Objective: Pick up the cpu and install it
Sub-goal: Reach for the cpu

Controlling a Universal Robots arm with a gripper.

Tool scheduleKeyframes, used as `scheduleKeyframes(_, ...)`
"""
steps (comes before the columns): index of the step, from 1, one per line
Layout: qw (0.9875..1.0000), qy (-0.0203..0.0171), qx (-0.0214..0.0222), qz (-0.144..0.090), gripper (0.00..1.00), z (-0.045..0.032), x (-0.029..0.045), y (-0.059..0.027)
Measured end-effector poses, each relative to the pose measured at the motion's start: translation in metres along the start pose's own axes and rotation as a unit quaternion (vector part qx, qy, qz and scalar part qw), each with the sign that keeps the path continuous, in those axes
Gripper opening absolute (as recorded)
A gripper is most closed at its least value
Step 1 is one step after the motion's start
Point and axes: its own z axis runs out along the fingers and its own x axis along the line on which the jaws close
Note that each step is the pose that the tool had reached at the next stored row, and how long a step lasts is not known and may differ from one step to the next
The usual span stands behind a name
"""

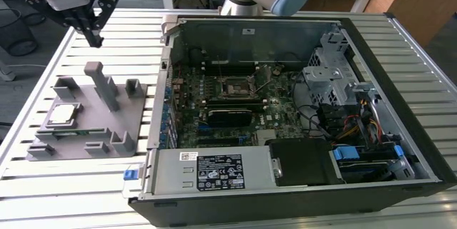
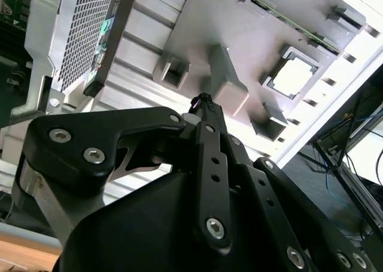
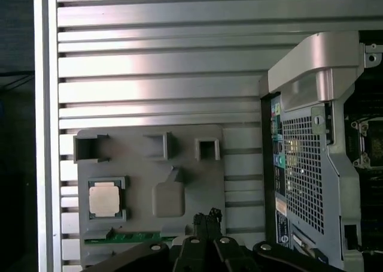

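Gripper (image 1: 95, 40) hangs at 11 o'clock in the exterior view, above the slatted metal table (image 1: 85, 186) and clear of everything on it. Jaws are closed, the fingertips meeting at a point with nothing held between them; both wrist views show the same closed tips (image 2: 203, 99) (image 3: 206, 215).

Grey parts holder (image 1: 100, 127) lies flat on the table at 9 o'clock in the exterior view. The cpu (image 1: 61, 114) sits silver face up in a square recess of that holder, at about 7 o'clock from the gripper and well apart from it. It also appears seated in its recess in both wrist views (image 2: 293, 77) (image 3: 105, 198). A tall upright post (image 1: 104, 84) stands on the holder at about 2 o'clock from the cpu. A thin green memory stick (image 3: 128, 237) lies in a slot of the holder just beside the cpu recess.

Open computer case (image 1: 286, 207) occupies the table from the centre round to 3 o'clock. The motherboard socket (image 1: 234, 86) lies inside it, at roughly 3 o'clock from the cpu and well apart.
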Motion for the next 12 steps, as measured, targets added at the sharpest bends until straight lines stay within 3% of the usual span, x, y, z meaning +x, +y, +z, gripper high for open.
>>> scheduleKeyframes(7, 1.0000, 0.0001, 0.0001, -0.001, 0.11, 0.0016, 0.0257, -0.0020)
scheduleKeyframes(12, 1.0000, 0.0001, 0.0001, -0.001, 0.11, 0.0028, 0.0372, -0.0027)
